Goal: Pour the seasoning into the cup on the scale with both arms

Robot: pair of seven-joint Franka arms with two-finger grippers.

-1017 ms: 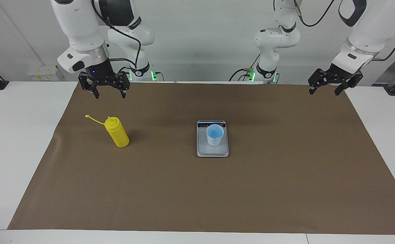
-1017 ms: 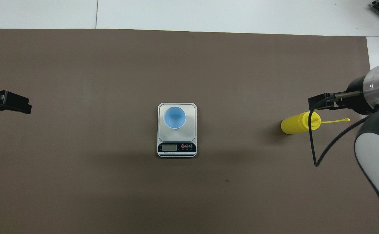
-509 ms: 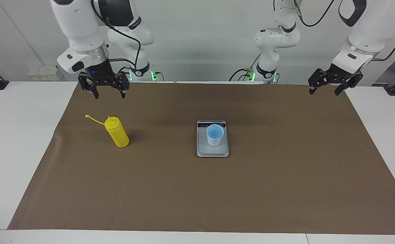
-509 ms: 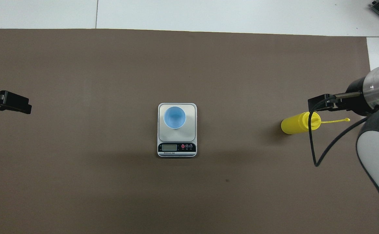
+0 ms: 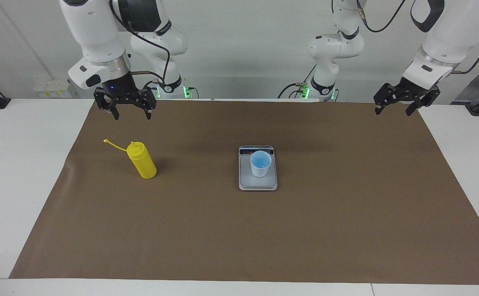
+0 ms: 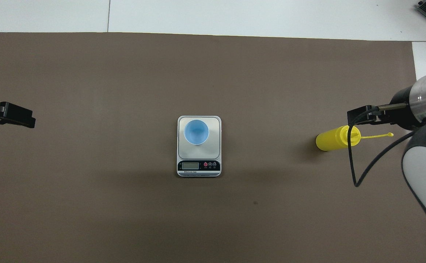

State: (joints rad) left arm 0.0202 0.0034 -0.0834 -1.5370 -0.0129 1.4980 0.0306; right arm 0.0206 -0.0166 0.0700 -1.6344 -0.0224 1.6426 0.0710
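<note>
Yellow squeeze bottle (image 5: 141,160) upright on brown mat (image 5: 330,230) | blue cup (image 5: 260,163) on scale (image 5: 258,183) | right gripper (image 5: 131,116) above bottle, agape, empty | left gripper (image 5: 393,110) waits, agape, empty

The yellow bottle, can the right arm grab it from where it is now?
Probably yes. The open right gripper hangs roughly above the upright yellow bottle, with nothing between them.

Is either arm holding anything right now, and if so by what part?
Nothing is held. The right gripper hangs open above the upright yellow plastic squeeze bottle; the left gripper waits open over the table's end.
</note>
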